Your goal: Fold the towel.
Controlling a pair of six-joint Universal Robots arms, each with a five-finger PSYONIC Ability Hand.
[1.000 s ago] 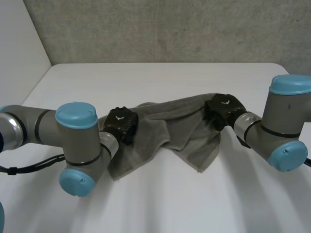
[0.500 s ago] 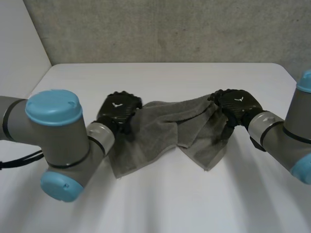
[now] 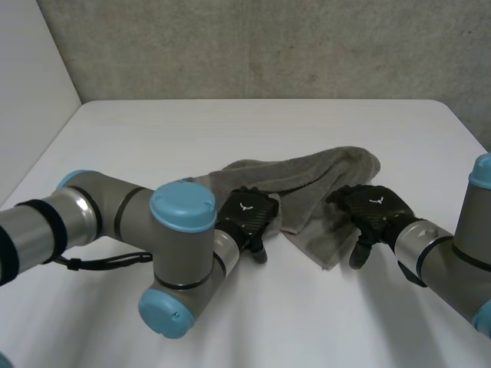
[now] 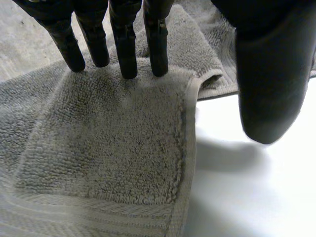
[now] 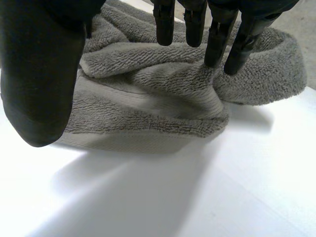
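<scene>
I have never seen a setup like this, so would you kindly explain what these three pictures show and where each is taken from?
This is a two-armed robot at a white table. The wide picture looks down from a camera between and behind its arms. The two close-ups come from a camera on each wrist, looking along the palm. Each arm ends in a black hand: the left hand and the right hand. A grey towel lies bunched on the table. Both hands are open, fingers straight at the towel, thumbs apart; nothing is held.

One towel (image 3: pixel 307 172); one table (image 3: pixel 153 130); two hands, left hand (image 3: pixel 247 218) and right hand (image 3: pixel 374 211); two arms (image 3: pixel 100 222).
</scene>
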